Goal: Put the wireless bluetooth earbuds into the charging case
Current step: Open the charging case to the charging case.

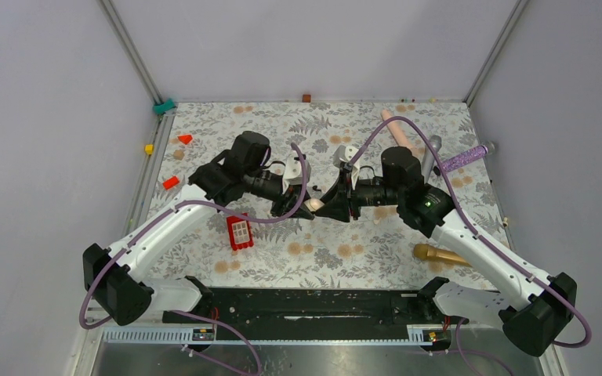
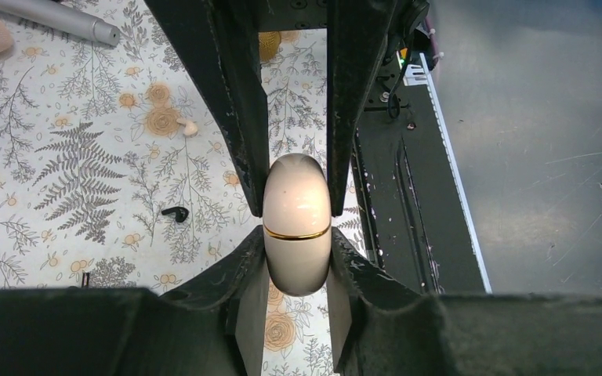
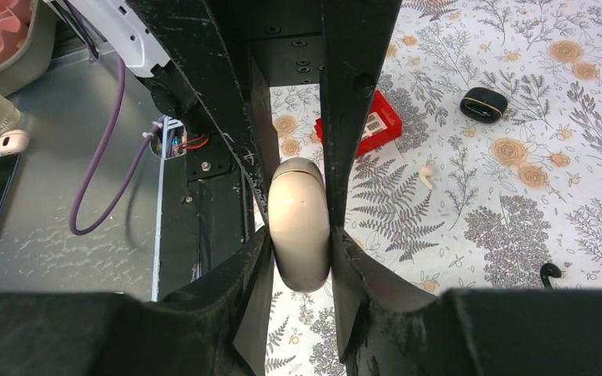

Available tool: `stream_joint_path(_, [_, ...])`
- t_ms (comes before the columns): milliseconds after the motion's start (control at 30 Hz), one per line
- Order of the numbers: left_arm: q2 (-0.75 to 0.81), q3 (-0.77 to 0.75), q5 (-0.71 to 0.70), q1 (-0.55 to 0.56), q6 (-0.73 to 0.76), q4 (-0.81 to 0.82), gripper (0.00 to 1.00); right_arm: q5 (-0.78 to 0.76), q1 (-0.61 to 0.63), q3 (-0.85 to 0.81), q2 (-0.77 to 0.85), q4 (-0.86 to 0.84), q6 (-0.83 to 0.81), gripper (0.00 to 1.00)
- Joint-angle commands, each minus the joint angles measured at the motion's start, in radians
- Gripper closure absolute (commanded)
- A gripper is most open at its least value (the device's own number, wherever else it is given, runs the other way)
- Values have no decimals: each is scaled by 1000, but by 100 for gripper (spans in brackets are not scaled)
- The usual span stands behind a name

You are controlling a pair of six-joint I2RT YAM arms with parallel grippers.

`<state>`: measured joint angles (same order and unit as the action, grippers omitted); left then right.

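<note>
Left gripper [image 2: 298, 262] and right gripper [image 3: 302, 262] both pinch the cream charging case [image 2: 296, 205] mid-air. Looks like handover time, so next up is the right gripper letting go. One black earbud [image 2: 175, 212] sits on the table [image 2: 63, 172] at 9 o'clock.

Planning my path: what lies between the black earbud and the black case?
Only bare cloth between black earbud and black case, in the right wrist view; the white earbud lies aside.

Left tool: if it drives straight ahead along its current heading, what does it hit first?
The right tool, almost at once. It faces the left tool head-on, both shut on the same cream case; fingertip gap looks slim, though depth is unclear.
</note>
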<state>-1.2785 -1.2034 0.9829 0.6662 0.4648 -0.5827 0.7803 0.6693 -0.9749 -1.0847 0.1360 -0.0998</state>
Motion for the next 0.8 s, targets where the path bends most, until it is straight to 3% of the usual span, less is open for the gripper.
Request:
stream_joint_path(0, [0, -57, 79, 8, -18, 41, 95, 6, -9, 5, -9, -60, -4, 88])
stream_joint_path(33, [-2, -54, 74, 9, -15, 41, 100, 5, -10, 4, -8, -61, -4, 87])
stream_joint_path(100, [-1, -45, 61, 11, -4, 42, 100, 2, -13, 2, -5, -57, -6, 82])
stream_joint_path(167, [2, -37, 49, 13, 23, 24, 100, -6, -19, -3, -1, -52, -10, 68])
stream_joint_path(200, [2, -37, 46, 14, 40, 10, 100, -12, -24, -5, 4, -50, -12, 56])
stream_joint_path(300, [9, -31, 45, 18, 83, -21, 100, -32, -39, -4, 13, -49, -19, 44])
stream_joint_path(767, [13, -15, 25, 28, 129, -45, 100, -87, -75, -10, 69, 5, -100, 29])
